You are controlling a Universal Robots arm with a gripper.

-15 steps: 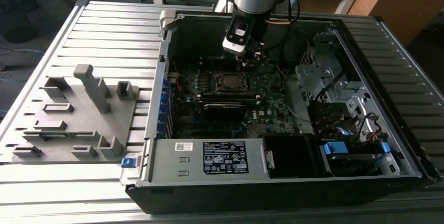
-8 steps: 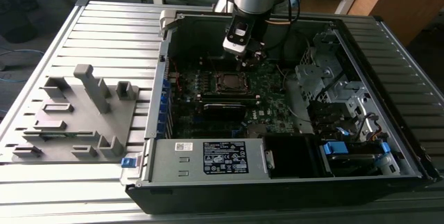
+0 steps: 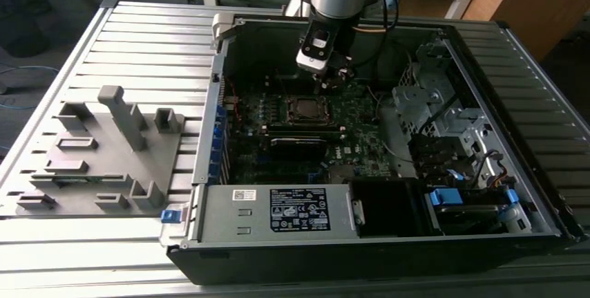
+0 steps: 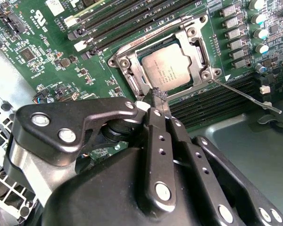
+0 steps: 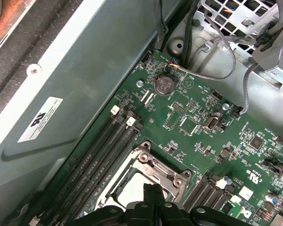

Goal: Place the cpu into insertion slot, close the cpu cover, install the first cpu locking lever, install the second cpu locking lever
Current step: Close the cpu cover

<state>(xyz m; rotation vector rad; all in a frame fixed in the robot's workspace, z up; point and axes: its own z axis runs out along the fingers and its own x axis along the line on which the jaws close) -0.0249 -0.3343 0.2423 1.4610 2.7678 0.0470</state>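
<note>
Cpu sits in the slot, with the cover down over its edges. Pincer is narrow, fingers together, holding nothing, tip just beside the cover's near edge. One lever juts out past the slot's corner and looks unlatched.

Risks:
- The tip slips off the thin lever.
- The lever misses its hook and the cover lifts.
- The tip scrapes the memory slots close by.

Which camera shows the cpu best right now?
The second wrist view: the cpu face shows nearly whole inside the cpu cover. The exterior view shows it small and far; the first wrist view, partly hidden by the gripper.
</note>
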